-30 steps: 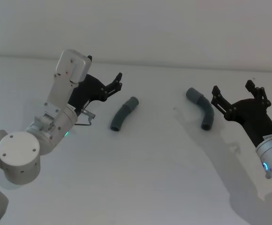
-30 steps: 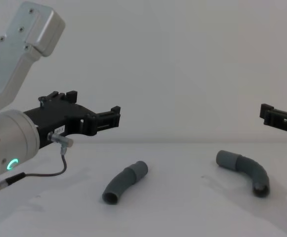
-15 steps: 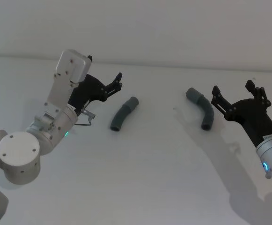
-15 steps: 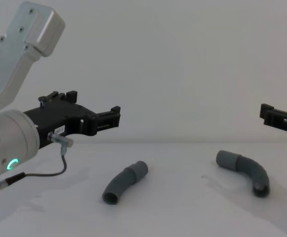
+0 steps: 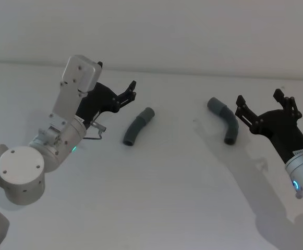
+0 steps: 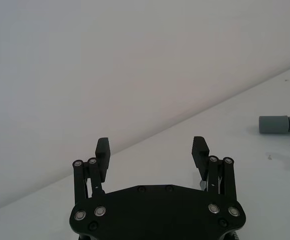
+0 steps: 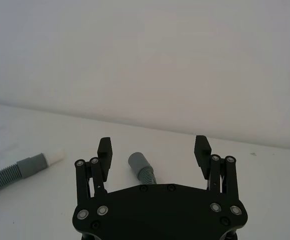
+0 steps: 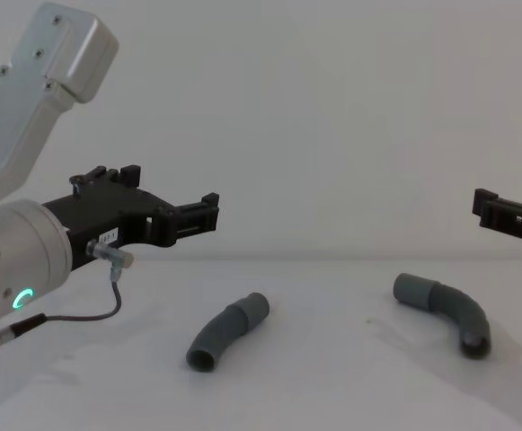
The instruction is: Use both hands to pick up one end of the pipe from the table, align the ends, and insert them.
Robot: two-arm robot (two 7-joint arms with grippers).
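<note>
Head view: two hose pieces lie well apart on the table [image 5: 167, 182]. The left gripper [image 5: 132, 89], fingers spread, hangs near the left piece [image 5: 137, 126]. The right gripper [image 5: 259, 100], also spread, hangs just beside the right piece [image 5: 226, 122].

Left wrist view: nothing lies between the fingers.

Right wrist view: the right piece's cuff [image 7: 137, 162] lies ahead, and the left piece's white tip [image 7: 58, 154] shows farther off.

Chest view: both grippers are above the table.

Judgement: the approach has not begun. Next, each gripper must descend and grip near a cuff.

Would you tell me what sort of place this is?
Probably a robotics test bench: a plain white table before a bare wall, the open left gripper and right gripper, and two hose pieces.
</note>
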